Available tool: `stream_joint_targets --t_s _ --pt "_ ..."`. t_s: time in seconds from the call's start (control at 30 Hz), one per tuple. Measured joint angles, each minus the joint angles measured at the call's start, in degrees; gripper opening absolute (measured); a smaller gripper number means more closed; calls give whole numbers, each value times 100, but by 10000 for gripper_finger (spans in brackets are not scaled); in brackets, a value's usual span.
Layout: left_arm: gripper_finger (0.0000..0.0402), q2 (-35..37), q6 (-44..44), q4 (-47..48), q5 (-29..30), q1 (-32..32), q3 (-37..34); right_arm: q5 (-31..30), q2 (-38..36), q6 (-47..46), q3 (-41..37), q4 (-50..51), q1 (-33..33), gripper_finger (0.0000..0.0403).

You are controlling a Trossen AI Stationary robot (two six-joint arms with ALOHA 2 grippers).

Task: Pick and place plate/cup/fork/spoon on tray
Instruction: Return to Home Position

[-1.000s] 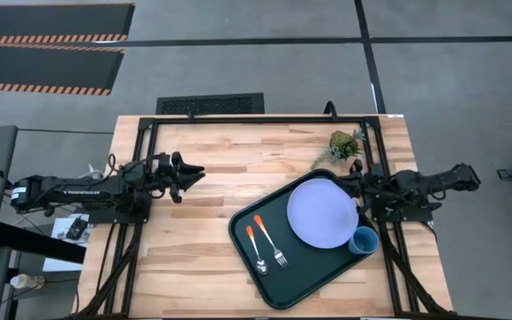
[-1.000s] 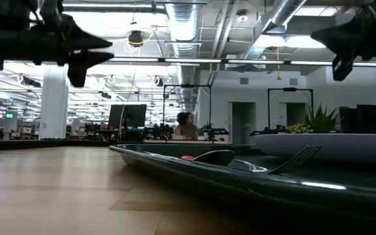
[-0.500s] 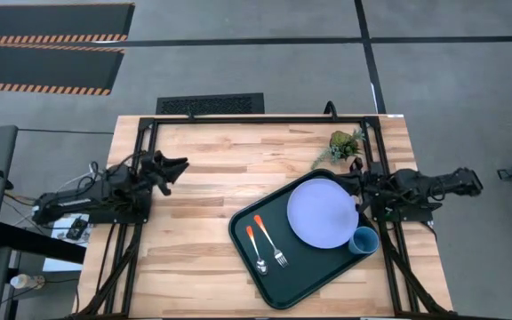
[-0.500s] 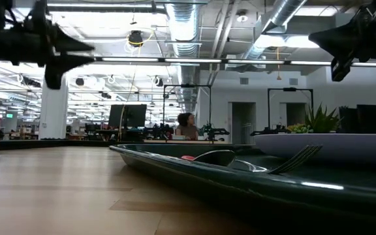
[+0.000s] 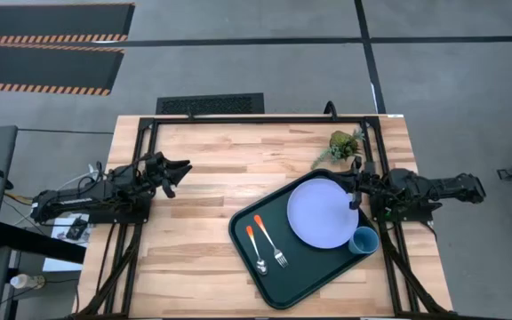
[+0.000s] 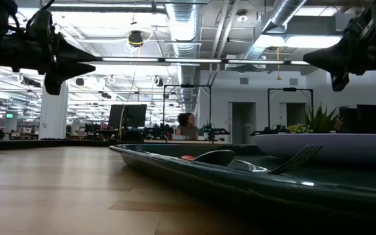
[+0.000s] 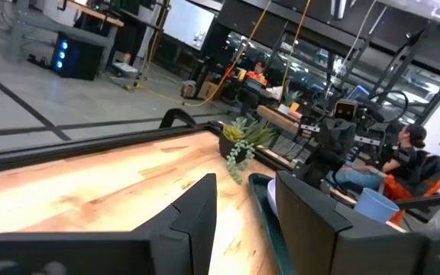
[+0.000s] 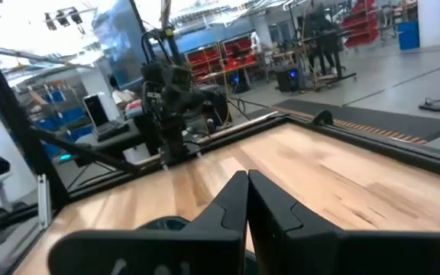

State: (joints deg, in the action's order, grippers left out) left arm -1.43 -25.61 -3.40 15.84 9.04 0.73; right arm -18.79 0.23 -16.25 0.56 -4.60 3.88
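The dark tray [image 5: 302, 268] lies on the table's right half. On it rest the pale blue-lavender plate [image 5: 323, 212], the small blue cup [image 5: 364, 241], the orange-handled spoon [image 5: 254, 248] and the orange-handled fork [image 5: 270, 241] side by side. My left gripper [image 5: 183, 168] is open and empty, high over the table's left part [image 6: 87, 65]. My right gripper [image 5: 355, 190] is shut and empty, high over the plate's right rim [image 6: 311, 59].
A small potted plant [image 5: 346, 144] stands at the far right, just beyond the tray. The bare wooden table [image 5: 194, 249] stretches left of the tray. In the low view a person [image 6: 187, 126] sits far off in the room behind.
My left arm has folded back, and its gripper has gone toward the table's left edge. My right gripper has sunk slightly over the plate's right rim. The dishes and cutlery on the tray have stayed put.
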Motion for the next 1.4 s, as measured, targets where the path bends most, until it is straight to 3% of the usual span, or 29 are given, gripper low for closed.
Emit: stream_joint_targets --t_s 0.23,1.4 --pt "121 -4 138 -13 13 0 0 684 9 16 4 205 -104 33" --pt "121 -4 -116 -16 -18 2 -7 681 7 265 -3 239 -105 33"
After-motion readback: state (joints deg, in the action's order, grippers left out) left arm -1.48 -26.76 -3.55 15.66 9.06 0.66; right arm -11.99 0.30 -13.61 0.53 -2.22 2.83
